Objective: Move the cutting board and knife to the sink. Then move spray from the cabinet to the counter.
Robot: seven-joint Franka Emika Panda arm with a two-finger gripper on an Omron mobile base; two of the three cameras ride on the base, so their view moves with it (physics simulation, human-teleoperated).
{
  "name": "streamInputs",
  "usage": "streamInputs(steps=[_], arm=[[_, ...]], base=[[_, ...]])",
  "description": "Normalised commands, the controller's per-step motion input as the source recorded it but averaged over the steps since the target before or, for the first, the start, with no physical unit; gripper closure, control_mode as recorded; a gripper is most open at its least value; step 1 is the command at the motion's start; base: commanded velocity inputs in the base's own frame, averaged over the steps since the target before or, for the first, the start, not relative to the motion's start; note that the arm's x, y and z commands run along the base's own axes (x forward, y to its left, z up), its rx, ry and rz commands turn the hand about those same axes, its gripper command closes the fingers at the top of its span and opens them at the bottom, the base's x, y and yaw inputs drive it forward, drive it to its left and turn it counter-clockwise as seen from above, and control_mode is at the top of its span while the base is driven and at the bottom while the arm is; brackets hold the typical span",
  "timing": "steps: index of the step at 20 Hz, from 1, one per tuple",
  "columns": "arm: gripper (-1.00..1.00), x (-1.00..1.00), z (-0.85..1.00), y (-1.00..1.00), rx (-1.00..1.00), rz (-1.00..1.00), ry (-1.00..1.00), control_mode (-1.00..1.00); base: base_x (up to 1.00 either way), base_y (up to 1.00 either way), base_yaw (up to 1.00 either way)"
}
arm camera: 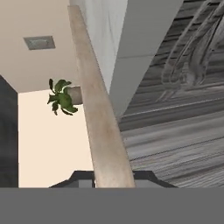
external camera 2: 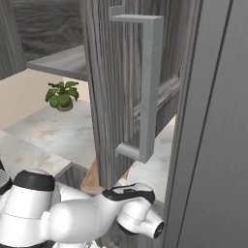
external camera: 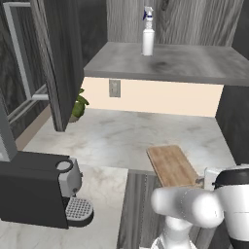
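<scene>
Cutting board [arm camera: 101, 127] edge-on, apparently between pincer tips, spray [external camera: 148, 33] shelved

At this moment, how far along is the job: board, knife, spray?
Nothing looks finished yet. In hand: the gripper is shut on the near edge of the board, which is lifted off the counter. Left: carrying the board to the sink, then the knife, then bringing the spray, still upright on the cabinet shelf, down to the counter.

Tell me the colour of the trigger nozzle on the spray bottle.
Blue and white, on the white spray bottle standing on the grey cabinet shelf; the left base view shows it best.
</scene>
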Motion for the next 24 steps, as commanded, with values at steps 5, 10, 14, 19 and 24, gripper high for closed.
streamInputs(steps=[5, 10, 14, 19, 24], arm=[[1.0, -0.13, 0.46, 0.0, 0.05, 0.04, -0.11, -1.0], [1.0, -0.02, 0.51, 0.0, 0.1, 0.01, -0.11, -1.0], [1.0, 0.0, 0.54, 0.03, 0.11, 0.0, -0.11, -1.0], [1.0, -0.03, 0.65, 0.17, 0.1, 0.01, -0.1, -1.0], [1.0, -0.2, 0.76, 0.41, 0.0, 0.0, -0.06, -1.0]], base=[[0.0, 0.0, 0.0], [0.0, 0.0, 0.0], [0.0, 0.0, 0.0], [0.0, 0.0, 0.0], [0.0, 0.0, 0.0]])
